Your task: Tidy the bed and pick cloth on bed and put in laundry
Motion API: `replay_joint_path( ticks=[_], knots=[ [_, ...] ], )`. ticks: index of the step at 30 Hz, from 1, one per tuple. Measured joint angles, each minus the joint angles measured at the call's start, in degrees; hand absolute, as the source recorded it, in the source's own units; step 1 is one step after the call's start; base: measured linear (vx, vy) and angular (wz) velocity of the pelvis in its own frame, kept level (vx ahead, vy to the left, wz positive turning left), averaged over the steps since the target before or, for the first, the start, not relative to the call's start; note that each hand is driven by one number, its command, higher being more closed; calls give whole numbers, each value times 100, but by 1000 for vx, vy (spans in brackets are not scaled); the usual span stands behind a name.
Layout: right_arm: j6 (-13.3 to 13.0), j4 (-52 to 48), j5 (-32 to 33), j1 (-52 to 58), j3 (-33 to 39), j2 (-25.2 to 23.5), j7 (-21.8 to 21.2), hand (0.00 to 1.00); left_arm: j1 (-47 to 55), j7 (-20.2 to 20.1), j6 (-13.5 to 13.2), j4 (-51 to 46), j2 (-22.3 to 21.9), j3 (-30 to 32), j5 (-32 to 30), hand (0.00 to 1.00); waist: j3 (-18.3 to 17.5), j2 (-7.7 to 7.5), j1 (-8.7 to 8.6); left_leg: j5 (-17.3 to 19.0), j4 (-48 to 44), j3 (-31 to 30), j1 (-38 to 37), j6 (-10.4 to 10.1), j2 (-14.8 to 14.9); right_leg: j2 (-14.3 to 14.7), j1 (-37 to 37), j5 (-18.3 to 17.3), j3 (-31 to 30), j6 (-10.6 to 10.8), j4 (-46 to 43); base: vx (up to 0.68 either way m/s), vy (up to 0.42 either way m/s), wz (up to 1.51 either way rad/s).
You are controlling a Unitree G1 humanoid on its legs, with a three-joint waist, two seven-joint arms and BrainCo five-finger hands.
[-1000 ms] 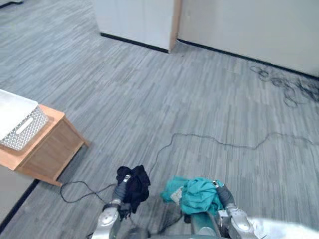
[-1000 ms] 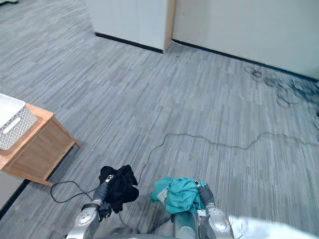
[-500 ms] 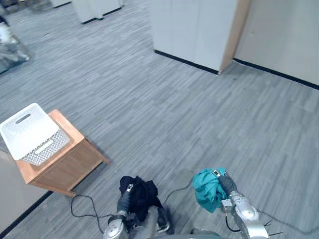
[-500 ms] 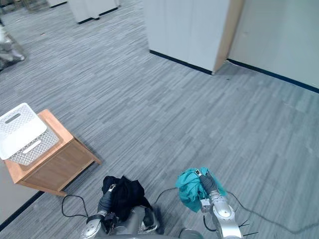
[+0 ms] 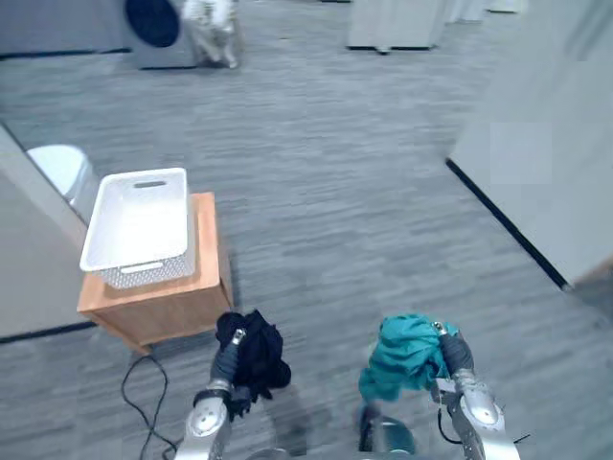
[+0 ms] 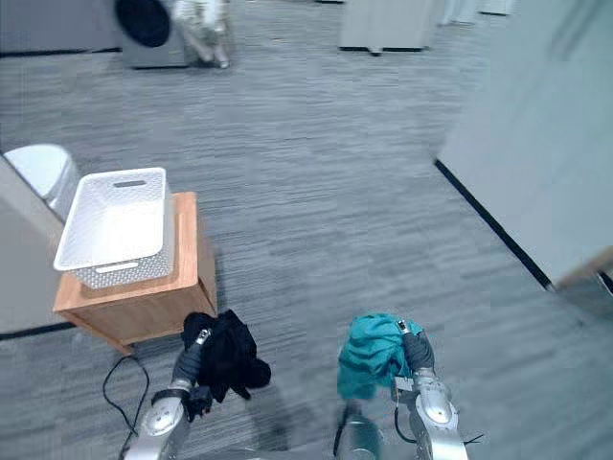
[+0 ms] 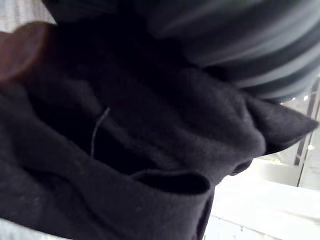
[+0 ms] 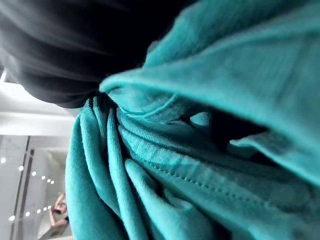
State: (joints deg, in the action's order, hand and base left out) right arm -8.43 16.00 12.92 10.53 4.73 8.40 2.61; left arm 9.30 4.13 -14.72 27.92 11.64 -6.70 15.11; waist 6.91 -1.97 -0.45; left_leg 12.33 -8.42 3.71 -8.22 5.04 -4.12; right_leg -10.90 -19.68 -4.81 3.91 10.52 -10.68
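Note:
A bunched black cloth [image 5: 257, 350] hangs above the carpet with my left hand [image 5: 227, 358] shut on it at the lower left. My right hand [image 5: 453, 355] at the lower right is shut on a crumpled teal cloth [image 5: 405, 353], also held off the floor. The left wrist view has the black cloth [image 7: 125, 150] pressed close against the hand's cover. Folds of the teal cloth [image 8: 200, 150] crowd the right wrist view. A white perforated laundry basket [image 5: 144, 276] stands on a low wooden table [image 5: 168, 307] ahead and left of my left hand, and nothing shows inside it.
Grey carpet stretches ahead. A grey partition wall [image 5: 546, 144] with a dark skirting runs along the right. A pale wall and a white round bin [image 5: 59, 171] stand left of the table. A grey box with a dark round front [image 5: 153, 21] sits far back.
The whole picture has swung, so the camera has turned. The table with the basket now lies just ahead on the left. Both hands still hold their cloths.

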Motion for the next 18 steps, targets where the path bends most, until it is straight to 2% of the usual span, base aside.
replay_joint_path(
  ticks=[1,2,3,4,5,6,7,8,9,11,12,13,14,15,16,17,18],
  knots=[
    [6,-119,8,30,66,0,-26,100,61,52,16,-26,105,14,2,100,57,85,-43,305,-62,-85,-289,-212,120,-4,12,221,-115,-91,91,589,-362,111],
    [9,-148,18,30,102,1,-52,100,105,85,22,-60,104,15,1,100,49,96,-61,495,-150,-151,-419,-264,201,28,62,363,-91,-228,57,629,-396,107],
    [27,-159,50,30,109,73,-111,100,250,150,40,-106,81,66,3,100,-112,152,-55,874,-326,-230,-642,-421,430,226,95,506,-26,-488,-204,715,-428,83],
    [77,-154,49,-23,95,108,-211,100,443,244,56,-197,148,211,4,100,-238,58,-11,1095,-1153,-189,-571,-734,531,317,163,532,114,-644,-603,724,-462,77],
    [106,-140,50,-65,105,153,-265,100,474,282,92,-199,124,266,17,100,-239,73,-40,1140,-1817,-153,-338,-794,640,338,171,746,125,-592,-799,689,-490,80],
    [144,-127,45,-161,104,445,-375,100,560,378,149,-218,-159,327,44,100,-273,471,-66,849,-3584,68,375,-929,1299,667,423,542,371,-736,-916,738,-505,41],
    [165,-137,27,-289,110,692,-519,100,657,369,162,-279,-413,381,40,100,-185,820,70,313,-4990,332,1077,-795,1982,1033,753,471,479,-938,-637,599,-393,18],
    [164,-136,-6,-332,135,720,-549,100,660,356,168,-278,-477,383,15,100,-143,919,120,343,-5291,390,1285,-767,2131,1109,914,450,511,-987,-517,702,-361,-4],
    [164,-120,-32,-402,224,773,-614,100,664,346,167,-295,-531,389,-31,100,10,937,132,394,-5481,522,1597,-717,2103,1086,1331,432,563,-1034,-268,558,-281,20],
    [106,-121,-77,-401,252,771,-673,100,753,349,145,-469,-580,509,-118,100,68,850,138,491,-4881,850,1825,-826,1809,952,1908,407,700,-1074,182,577,-282,30],
    [43,-133,-94,-421,299,786,-674,100,789,358,79,-682,-585,520,-118,100,97,798,176,514,-4106,1193,1938,-865,1588,860,2248,370,826,-1115,471,457,-180,38],
    [-15,-170,-144,-444,395,788,-674,100,810,361,28,-947,-600,515,-118,100,107,781,175,507,-3282,1686,2041,-872,1398,783,2517,283,1037,-1110,712,440,-157,52],
    [-31,-182,-169,-445,412,797,-663,100,819,362,21,-1082,-621,514,-118,100,108,781,145,486,-2862,1984,2071,-882,1329,763,2646,239,1169,-1071,809,410,-119,93],
    [-33,-181,-186,-420,535,829,-638,100,811,362,7,-1368,-677,506,-118,100,106,785,105,404,-2091,2824,2046,-852,1255,759,2883,120,1527,-956,961,309,-76,99],
    [-31,-180,-191,-389,593,852,-628,100,789,361,-9,-1492,-717,495,-119,100,104,788,96,362,-1792,3235,2044,-781,1241,784,3000,44,1705,-912,1007,365,-67,137],
    [-29,-173,-226,-370,633,930,-615,100,725,359,-28,-1702,-802,486,-127,100,99,784,92,271,-1441,3890,2033,-439,1219,820,3152,-224,2038,-791,937,426,-13,140],
    [-32,-173,-226,-394,613,1009,-619,100,728,357,-31,-1818,-866,487,-186,100,76,745,144,303,-1355,4198,2002,36,1179,751,3196,-697,2350,-622,516,427,7,140]
  ],
)
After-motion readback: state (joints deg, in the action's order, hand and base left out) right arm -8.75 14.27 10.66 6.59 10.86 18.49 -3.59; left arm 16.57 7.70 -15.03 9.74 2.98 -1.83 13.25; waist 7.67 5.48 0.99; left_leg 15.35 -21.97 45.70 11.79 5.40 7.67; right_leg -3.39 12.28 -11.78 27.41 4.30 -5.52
